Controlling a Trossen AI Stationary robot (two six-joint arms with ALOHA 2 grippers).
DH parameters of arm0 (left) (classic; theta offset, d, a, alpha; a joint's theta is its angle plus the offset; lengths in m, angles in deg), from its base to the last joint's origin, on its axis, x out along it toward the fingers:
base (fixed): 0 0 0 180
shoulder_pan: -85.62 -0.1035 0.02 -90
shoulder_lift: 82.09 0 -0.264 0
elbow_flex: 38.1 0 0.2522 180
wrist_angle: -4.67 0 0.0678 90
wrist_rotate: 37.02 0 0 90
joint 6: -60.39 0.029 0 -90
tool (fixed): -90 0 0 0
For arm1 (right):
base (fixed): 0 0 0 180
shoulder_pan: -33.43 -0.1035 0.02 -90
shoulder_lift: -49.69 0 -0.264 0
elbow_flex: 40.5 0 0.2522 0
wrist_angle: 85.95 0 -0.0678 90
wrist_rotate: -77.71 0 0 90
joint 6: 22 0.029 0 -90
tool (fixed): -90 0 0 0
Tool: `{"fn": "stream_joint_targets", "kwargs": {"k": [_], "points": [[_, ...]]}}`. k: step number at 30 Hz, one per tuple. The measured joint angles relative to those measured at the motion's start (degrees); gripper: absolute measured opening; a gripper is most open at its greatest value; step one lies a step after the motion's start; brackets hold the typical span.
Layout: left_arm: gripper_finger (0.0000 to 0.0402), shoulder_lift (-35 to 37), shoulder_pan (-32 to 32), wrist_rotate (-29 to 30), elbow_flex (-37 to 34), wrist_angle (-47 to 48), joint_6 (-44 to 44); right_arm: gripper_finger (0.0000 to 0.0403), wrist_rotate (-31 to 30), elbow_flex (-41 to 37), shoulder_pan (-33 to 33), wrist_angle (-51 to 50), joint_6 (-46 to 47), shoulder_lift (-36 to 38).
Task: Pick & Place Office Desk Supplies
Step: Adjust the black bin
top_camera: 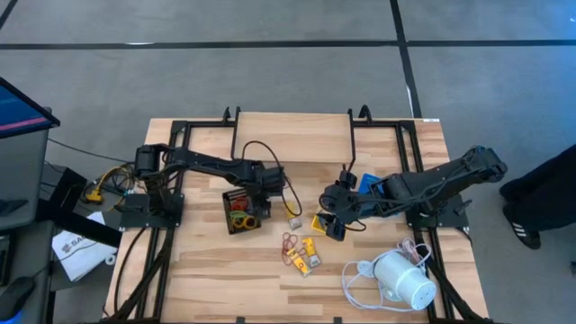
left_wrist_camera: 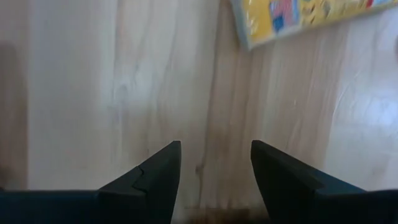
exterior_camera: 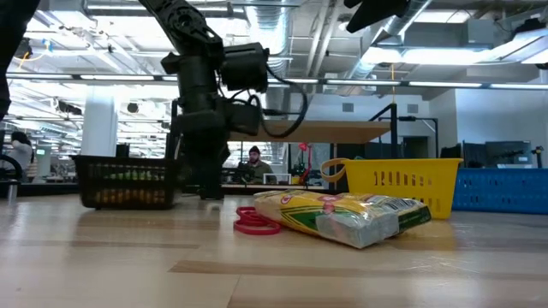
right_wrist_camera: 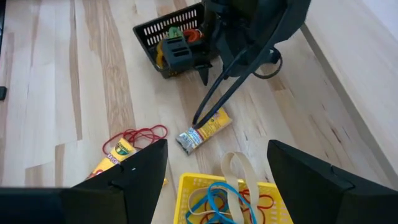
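Observation:
My left gripper [left_wrist_camera: 215, 177] is open and points down over bare wood, close beside the black mesh tray [top_camera: 236, 216]; nothing lies between its fingers. In the low view it [exterior_camera: 205, 184] hangs just above the tabletop. A small yellow packet [right_wrist_camera: 202, 134] lies flat on the wood a little beyond it. My right gripper [right_wrist_camera: 217, 155] is open and empty, held high over the yellow tray [right_wrist_camera: 186, 186], which holds rubber-band loops [right_wrist_camera: 214, 199]. Red rubber bands [right_wrist_camera: 140, 135] and yellow packets [top_camera: 306, 256] lie loose on the table.
The black mesh tray holds coloured items [right_wrist_camera: 177, 37]. A blue tray [top_camera: 369, 183] stands behind the right arm. A white cylindrical device [top_camera: 402, 279] with its cord [top_camera: 355, 274] lies at the near right. Bare wood spreads across the near left.

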Motion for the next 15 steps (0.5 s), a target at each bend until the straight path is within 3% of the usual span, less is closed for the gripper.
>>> {"fn": "stream_joint_targets", "kwargs": {"k": [15], "points": [[0.0191,1.9,4.1,-2.2,-2.0,5.2,-3.2,0.0274,0.0,0.0,0.0,-1.1,0.0,0.0]]}}
